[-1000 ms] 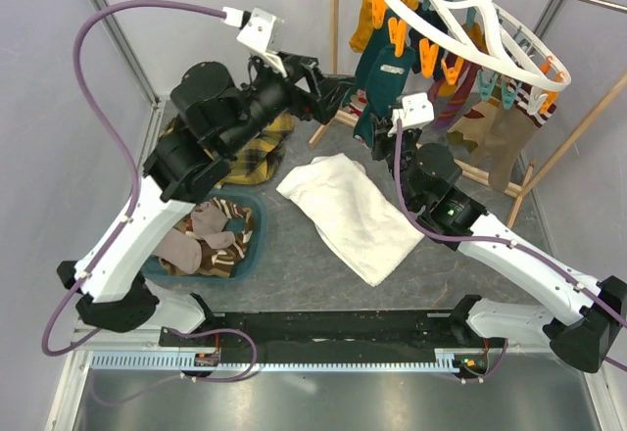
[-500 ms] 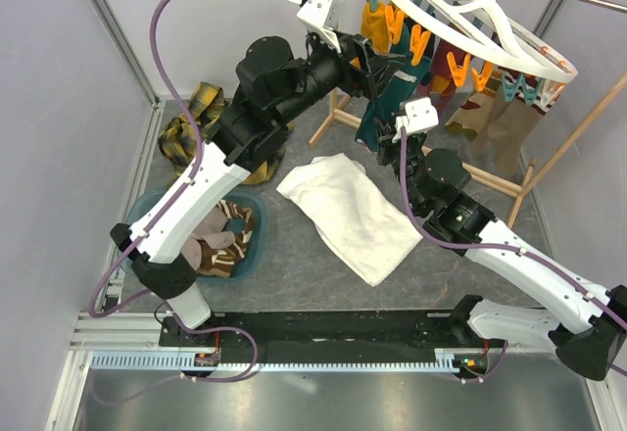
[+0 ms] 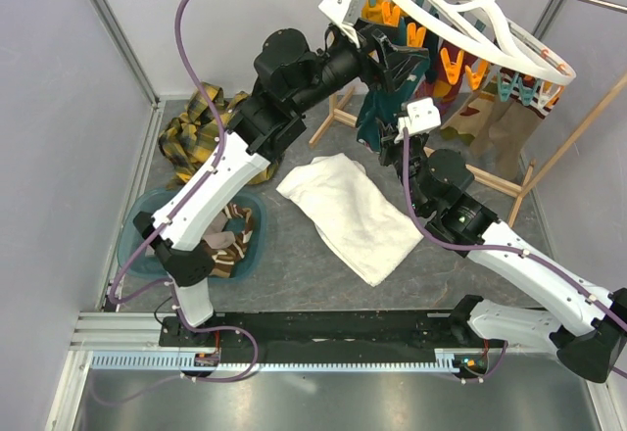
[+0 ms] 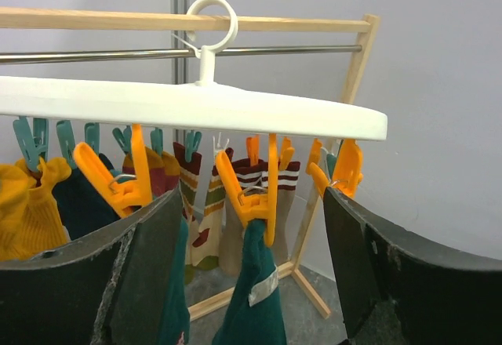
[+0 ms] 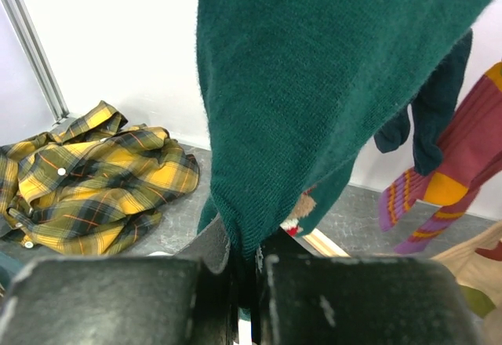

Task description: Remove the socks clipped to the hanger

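Note:
The white ring hanger (image 3: 460, 22) hangs at the top right with socks under its orange and teal clips. My left gripper (image 3: 404, 59) is raised to its near rim and stands open. In the left wrist view an orange clip (image 4: 252, 197) holding a dark teal sock (image 4: 255, 290) sits between the fingers (image 4: 118, 282), under the hanger (image 4: 196, 106). Lower down, my right gripper (image 3: 392, 137) is shut on the bottom edge of the dark teal sock (image 5: 314, 86). Striped, navy and mustard socks (image 4: 205, 204) hang behind it.
A blue basin (image 3: 137, 245) with loose socks sits at the left. A yellow plaid shirt (image 3: 201, 132) lies behind it and a white towel (image 3: 353, 211) lies mid-table. The wooden rack frame (image 3: 578, 127) stands around the hanger, with a bar on the floor (image 5: 329, 243).
My left arm has swung up from over the basin and shirt to the hanger's near rim, its jaws narrowing slightly. The right gripper has kept its hold on the teal sock.

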`<state>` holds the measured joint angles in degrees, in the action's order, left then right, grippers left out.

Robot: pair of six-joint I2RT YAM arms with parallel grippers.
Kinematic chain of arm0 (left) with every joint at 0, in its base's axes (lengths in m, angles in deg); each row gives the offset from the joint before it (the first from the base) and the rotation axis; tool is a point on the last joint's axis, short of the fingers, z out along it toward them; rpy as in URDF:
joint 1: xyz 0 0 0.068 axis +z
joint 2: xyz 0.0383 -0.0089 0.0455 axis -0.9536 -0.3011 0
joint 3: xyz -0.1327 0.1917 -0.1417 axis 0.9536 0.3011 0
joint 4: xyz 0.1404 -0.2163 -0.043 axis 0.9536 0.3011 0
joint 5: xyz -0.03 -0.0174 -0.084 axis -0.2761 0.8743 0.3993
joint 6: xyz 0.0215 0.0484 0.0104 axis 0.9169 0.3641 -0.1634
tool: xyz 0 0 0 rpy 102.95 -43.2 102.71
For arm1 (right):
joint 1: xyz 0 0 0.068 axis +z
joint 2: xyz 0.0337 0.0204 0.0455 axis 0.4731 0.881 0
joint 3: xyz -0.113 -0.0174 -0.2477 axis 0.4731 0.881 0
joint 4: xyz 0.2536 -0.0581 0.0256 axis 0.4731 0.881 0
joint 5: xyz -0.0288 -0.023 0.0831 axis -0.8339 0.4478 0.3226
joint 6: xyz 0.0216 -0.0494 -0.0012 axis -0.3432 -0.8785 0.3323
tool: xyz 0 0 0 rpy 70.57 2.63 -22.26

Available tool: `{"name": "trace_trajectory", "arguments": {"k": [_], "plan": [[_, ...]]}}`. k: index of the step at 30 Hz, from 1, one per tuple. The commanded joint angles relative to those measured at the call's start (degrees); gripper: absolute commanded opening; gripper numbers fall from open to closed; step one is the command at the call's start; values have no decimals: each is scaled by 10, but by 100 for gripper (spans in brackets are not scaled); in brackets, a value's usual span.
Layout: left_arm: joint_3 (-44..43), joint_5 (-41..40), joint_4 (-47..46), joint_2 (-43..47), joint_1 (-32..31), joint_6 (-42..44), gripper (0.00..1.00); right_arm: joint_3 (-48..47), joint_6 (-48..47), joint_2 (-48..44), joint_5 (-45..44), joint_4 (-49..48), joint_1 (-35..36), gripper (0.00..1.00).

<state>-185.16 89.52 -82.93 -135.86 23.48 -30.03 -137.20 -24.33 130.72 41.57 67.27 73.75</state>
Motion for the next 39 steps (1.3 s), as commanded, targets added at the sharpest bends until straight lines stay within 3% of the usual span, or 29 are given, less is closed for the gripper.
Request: {"name": "trace_trajectory", "arguments": {"k": [1, 6, 9, 10, 12, 13, 14, 23, 24, 25, 26, 28, 30, 32, 34, 39], "plan": [[-41, 5, -29, -22, -1, 24, 78, -5, 2, -2, 13, -5, -1, 0], [-66, -4, -36, -48, 0, 21, 71, -5, 3, -3, 16, 0, -1, 0], [-73, 1, -45, -53, 0, 13, 45, -2, 3, -6, 14, 1, -2, 0], [-74, 6, -47, -53, 0, 6, 28, -2, 3, -7, 12, 2, -1, 0], [-73, 9, -48, -52, 1, -1, 15, -1, 2, -7, 12, 2, -1, 0], [-71, 12, -47, -51, 1, -5, 2, 0, 1, -7, 11, 2, -1, 0], [-70, 11, -47, -51, 2, -7, 2, 1, 1, -7, 11, 2, -1, 0], [-53, 23, -33, -42, 7, -20, 2, 23, 10, -18, 2, 23, -2, 0], [-53, 23, -35, -41, 7, -21, 7, 26, 10, -20, 1, 23, -2, 0], [-53, 23, -39, -40, 7, -24, 32, 27, 11, -23, 1, 23, -2, 0], [-53, 21, -40, -39, 7, -27, 44, 26, 12, -23, 1, 23, -3, 0], [-54, 23, -47, -41, 7, -36, 47, 23, 15, -23, 3, 23, -3, 0], [-55, 30, -50, -43, 7, -39, 39, 18, 19, -22, 9, 23, -2, 0], [-52, 34, -48, -43, 7, -40, 38, 17, 25, -21, 15, 27, -1, 0], [-43, 33, -43, -36, 7, -36, 54, 18, 37, -19, 26, 37, -2, 0], [54, 9, -68, 11, 7, -21, 65, 42, 53, -28, 36, 45, -3, 0]]}}
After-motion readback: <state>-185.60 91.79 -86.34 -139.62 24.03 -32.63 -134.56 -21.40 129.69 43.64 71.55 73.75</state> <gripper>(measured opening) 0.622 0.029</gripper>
